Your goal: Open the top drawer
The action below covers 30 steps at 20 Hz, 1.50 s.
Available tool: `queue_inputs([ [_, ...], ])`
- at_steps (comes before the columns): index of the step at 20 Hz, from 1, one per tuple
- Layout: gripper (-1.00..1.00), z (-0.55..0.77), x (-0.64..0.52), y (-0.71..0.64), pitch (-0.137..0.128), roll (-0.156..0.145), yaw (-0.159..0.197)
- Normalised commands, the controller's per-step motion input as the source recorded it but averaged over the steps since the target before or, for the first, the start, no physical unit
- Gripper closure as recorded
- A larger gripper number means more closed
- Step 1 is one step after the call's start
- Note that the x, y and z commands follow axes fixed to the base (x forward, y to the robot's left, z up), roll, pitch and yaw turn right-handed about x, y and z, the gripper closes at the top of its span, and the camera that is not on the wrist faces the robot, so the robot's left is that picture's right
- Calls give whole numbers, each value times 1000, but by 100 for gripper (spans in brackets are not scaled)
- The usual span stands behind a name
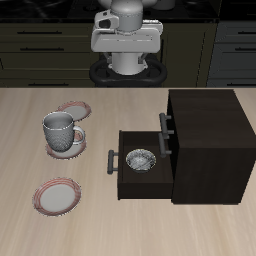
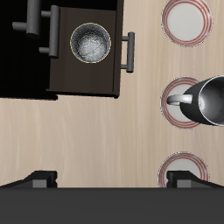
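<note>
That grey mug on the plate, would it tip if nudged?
Possibly: the mug narrows toward its base. It could also slide on its smooth plate. A push at the handle might spin it.

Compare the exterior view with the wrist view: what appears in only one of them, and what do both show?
Only the exterior view shows the robot arm, the cabinet's top and the dark kitchen cabinets behind. Only the wrist view shows the gripper from behind its fingertips, which stand wide apart and hold nothing. Both show the top drawer shut, a lower drawer pulled out with a metal bowl inside, a grey mug on a plate, and two more plates on the table.
</note>
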Motion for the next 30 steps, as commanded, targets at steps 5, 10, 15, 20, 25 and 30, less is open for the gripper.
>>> queue_inputs([
  [5,-100,76,101,-120,-17,8,-23],
  [10,-100,91,150,-253,-19,-10,-21],
  [15,-100,77,233,-228,-5,-12,-22],
  [20,-100,14,326,-210,3,-2,11],
  [25,-100,47,204,-182,-6,-11,-15],
  [30,-100,41,346,-275,-14,2,-3],
])
